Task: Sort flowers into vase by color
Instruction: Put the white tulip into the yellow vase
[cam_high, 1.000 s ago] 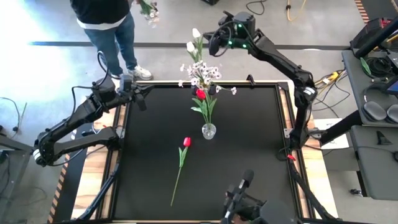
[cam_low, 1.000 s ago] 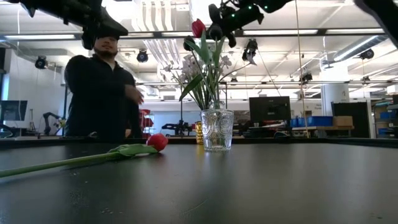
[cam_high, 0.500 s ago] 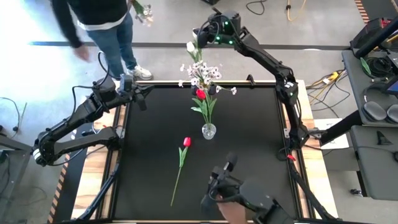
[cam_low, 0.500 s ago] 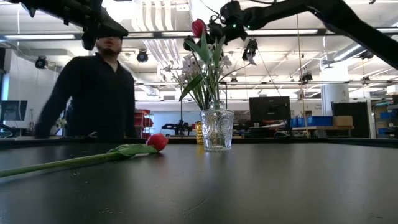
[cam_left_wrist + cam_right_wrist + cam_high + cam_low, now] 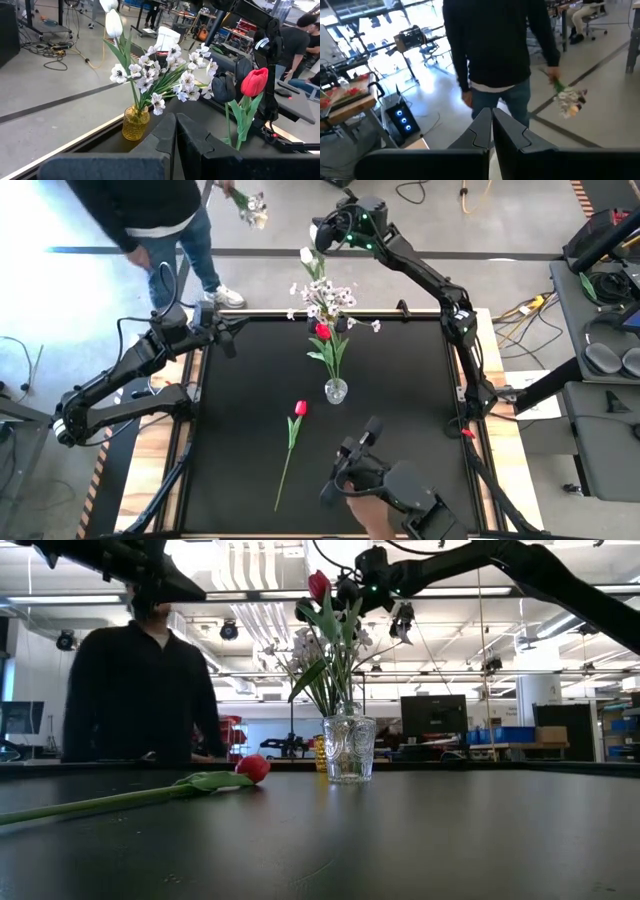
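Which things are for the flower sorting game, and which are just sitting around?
For the job:
- vase with its flowers
- red tulip lying on the table
- right gripper, shut, above the flower tops
- left gripper, shut, waiting at the table's far left corner

Just around:
- person holding a small bunch
- headphones

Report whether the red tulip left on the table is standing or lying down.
Lying down. The red tulip lies flat on the black table, its stem running toward the near edge, apart from the vase.
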Motion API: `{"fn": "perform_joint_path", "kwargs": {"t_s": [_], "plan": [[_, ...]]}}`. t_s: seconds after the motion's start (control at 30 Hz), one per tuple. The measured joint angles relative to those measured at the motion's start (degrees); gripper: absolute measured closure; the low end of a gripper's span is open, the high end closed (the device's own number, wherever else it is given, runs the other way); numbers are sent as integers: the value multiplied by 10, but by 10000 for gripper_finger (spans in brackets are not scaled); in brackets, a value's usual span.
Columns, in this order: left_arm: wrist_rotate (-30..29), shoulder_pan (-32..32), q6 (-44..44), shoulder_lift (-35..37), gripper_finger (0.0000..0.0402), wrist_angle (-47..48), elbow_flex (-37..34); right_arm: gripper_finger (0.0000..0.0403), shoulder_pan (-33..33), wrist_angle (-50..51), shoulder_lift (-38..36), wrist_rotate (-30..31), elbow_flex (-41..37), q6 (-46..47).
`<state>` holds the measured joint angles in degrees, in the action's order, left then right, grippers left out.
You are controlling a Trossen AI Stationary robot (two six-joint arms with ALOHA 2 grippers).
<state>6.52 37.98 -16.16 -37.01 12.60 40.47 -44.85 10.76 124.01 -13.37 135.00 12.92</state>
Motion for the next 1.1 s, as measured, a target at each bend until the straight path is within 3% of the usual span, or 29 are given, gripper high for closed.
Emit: {"fn": "perform_joint_path", "kwargs": {"t_s": [0.7, 0.9, 1.1], "plan": [[0, 0, -1, -10, 402, -1, 0, 394, -3, 176, -9, -3, -1, -4], [0, 0, -2, -9, 402, -1, 0, 394, 0, 150, -41, 0, -1, -29], [0, 0, -2, -12, 402, 0, 0, 394, -2, 49, -42, 46, -1, -27]]}}
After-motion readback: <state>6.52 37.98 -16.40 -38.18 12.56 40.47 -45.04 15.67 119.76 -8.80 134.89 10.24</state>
